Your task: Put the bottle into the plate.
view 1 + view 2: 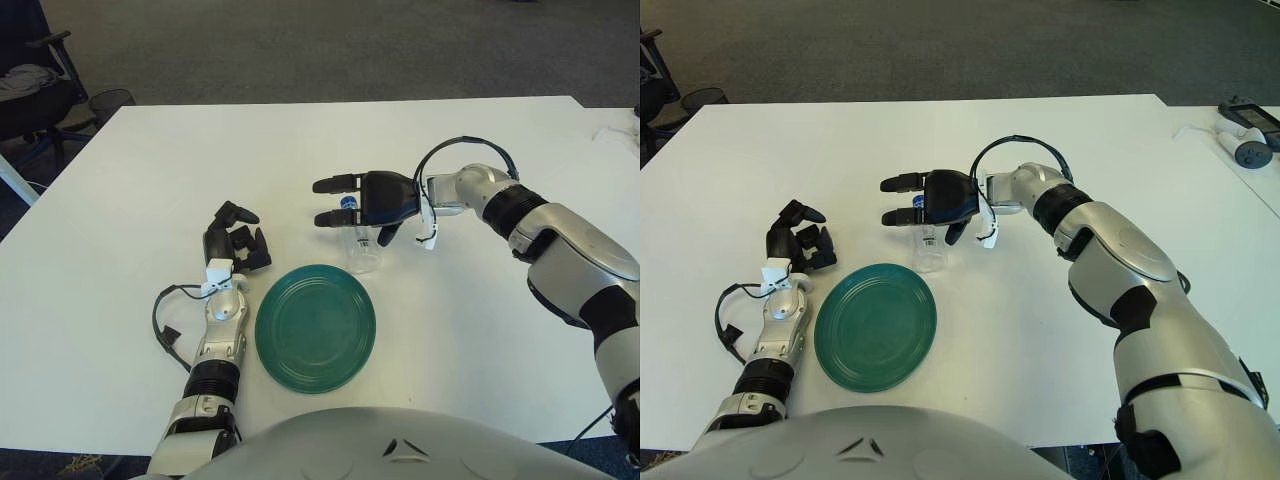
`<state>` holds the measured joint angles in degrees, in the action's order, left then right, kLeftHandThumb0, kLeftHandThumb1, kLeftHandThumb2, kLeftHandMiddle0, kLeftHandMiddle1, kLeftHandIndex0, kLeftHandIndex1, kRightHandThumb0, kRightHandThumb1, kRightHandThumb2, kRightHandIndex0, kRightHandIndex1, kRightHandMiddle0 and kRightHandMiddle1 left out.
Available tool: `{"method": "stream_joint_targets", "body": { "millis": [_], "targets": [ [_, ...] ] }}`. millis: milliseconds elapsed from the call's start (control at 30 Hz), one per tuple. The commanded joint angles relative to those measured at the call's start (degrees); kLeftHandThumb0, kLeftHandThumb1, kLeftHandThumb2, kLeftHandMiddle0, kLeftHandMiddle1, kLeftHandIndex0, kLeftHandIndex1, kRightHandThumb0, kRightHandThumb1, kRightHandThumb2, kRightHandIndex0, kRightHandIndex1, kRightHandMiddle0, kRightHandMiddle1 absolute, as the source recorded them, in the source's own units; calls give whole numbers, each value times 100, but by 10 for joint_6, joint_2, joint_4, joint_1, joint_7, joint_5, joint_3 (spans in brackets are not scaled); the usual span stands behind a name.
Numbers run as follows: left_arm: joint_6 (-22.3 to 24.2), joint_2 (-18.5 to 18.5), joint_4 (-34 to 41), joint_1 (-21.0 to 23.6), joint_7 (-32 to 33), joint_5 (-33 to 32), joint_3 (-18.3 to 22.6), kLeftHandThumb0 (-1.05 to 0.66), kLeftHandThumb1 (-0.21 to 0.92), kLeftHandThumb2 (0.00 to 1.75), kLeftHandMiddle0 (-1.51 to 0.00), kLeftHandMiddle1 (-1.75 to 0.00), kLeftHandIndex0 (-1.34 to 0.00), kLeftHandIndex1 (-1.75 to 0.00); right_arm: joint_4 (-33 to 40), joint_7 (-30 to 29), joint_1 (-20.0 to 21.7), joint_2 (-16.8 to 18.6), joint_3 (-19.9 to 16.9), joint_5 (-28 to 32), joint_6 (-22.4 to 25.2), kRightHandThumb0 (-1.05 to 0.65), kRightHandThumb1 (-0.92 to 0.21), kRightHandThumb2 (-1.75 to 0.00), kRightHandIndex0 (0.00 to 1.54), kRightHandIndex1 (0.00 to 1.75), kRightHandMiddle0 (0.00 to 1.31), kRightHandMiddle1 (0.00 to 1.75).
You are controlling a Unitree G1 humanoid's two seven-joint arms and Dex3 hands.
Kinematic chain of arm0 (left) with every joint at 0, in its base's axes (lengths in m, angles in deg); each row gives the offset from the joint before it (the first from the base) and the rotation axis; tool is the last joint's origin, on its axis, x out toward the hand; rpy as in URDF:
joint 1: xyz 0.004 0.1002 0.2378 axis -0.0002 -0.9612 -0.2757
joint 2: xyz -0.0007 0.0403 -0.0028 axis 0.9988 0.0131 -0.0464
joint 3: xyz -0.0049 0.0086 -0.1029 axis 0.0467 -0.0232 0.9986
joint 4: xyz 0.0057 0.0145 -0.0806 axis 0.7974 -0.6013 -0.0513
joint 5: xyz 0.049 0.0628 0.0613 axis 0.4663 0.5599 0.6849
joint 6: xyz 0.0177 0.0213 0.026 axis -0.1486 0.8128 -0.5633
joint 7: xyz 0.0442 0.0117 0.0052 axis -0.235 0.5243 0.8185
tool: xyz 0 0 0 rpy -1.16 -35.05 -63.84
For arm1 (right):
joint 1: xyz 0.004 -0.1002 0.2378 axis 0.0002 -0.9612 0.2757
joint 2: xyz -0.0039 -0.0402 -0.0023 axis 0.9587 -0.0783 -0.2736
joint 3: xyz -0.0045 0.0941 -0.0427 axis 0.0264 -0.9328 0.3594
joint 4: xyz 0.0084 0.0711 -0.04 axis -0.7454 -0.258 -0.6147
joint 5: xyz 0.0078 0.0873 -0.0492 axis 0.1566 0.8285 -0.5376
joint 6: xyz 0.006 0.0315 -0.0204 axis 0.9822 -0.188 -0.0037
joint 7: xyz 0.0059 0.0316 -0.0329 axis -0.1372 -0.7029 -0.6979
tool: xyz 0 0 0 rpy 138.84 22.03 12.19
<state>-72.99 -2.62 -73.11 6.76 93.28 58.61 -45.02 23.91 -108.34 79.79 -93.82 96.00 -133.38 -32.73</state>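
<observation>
A clear plastic bottle (361, 248) with a blue cap lies on the white table, just beyond the far rim of the green plate (315, 328). My right hand (356, 214) reaches in from the right and is open over the bottle's upper part. Two fingers point left past the cap and the thumb is down on the bottle's right side. The bottle's base is close to the plate's rim but outside it. My left hand (236, 243) shows to the left of the plate with curled fingers and holds nothing.
The white table (150, 180) stretches wide on all sides of the plate. A black office chair (35, 85) stands off its far left corner. Small white devices (1243, 135) lie at the far right edge.
</observation>
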Motion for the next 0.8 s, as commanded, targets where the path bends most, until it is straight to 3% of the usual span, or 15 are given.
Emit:
{"method": "stream_joint_targets", "body": {
  "millis": [0, 767],
  "targets": [
    [24, -17, -45, -36, -6, -5, -5, -55, 12, 156, -127, -175, -77, -175, -17, -53, 21, 10, 30, -31, 29, -61, -79, -70, 10, 4, 0, 25],
    [25, -18, -41, -34, -9, -10, -7, -55, 13, 155, -127, -175, -77, -175, -106, -201, 66, 56, 163, -125, 159, -68, -81, -61, 10, 3, 0, 27]
  ]
}}
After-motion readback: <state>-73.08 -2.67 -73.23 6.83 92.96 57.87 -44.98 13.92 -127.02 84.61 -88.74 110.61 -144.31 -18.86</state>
